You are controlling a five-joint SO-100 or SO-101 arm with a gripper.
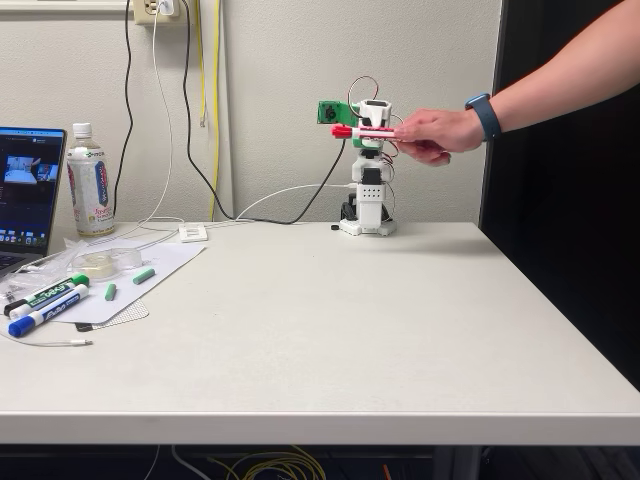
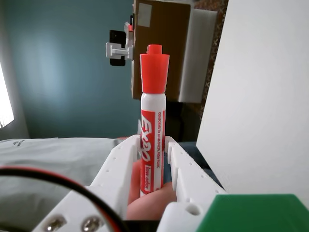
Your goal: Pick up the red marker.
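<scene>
The red marker (image 1: 352,131) lies level in the air at the back of the table, its red cap pointing left in the fixed view. My gripper (image 1: 374,131) sits on the folded arm and is shut on the marker's barrel. A person's hand (image 1: 436,132) reaches in from the right and holds the marker's rear end. In the wrist view the red marker (image 2: 153,130) with its white EXPO label stands between my two white fingers (image 2: 120,162), the gripper (image 2: 152,144) closed against both sides. A fingertip of the person (image 2: 147,203) shows under the marker's base.
At the left of the table (image 1: 350,330) lie a green-capped marker (image 1: 50,292) and a blue-capped marker (image 1: 45,312) on a white sheet, with small green pieces (image 1: 144,275) nearby. A bottle (image 1: 90,180) and a laptop (image 1: 25,190) stand behind them. Cables run along the wall.
</scene>
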